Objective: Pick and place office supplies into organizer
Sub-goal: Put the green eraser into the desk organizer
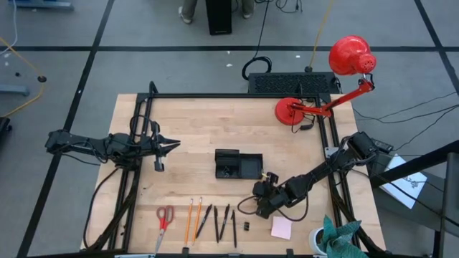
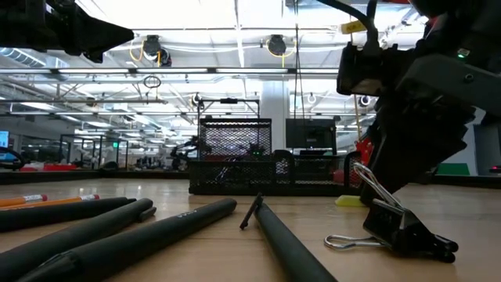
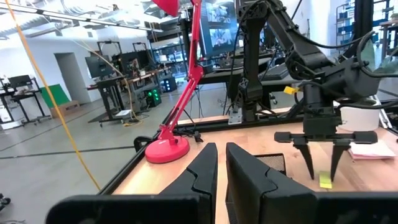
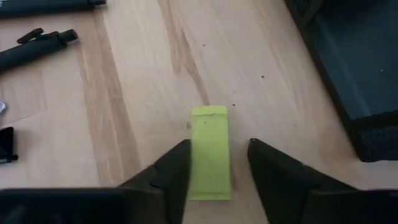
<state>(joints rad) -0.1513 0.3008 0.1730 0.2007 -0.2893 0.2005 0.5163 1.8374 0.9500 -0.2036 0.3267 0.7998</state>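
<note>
On the wooden bench (image 1: 215, 129), a yellow-green piece (image 4: 210, 151) lies flat just right of the organizer (image 1: 238, 165), between the spread fingers of the right hand (image 4: 217, 163). It looks light, thin and stiff, best pinched across its long edges. The left hand (image 1: 174, 145) waits at far left, slightly open.

1. The pale wooden counter (image 4: 124, 93) shows a smooth, matt grain with darker streaks.
2. The small yellow-green flat piece (image 4: 210, 149) looks matt, like plastic or rubber; which one cannot be told.
3. The black mesh organizer tray (image 2: 266, 174) reads as fine wire mesh.
4. The black binder clip (image 2: 407, 231) has shiny metal wire handles.
5. The red desk lamp (image 3: 169, 148) is glossy.
6. The black pens (image 2: 117, 235) look matt.
</note>
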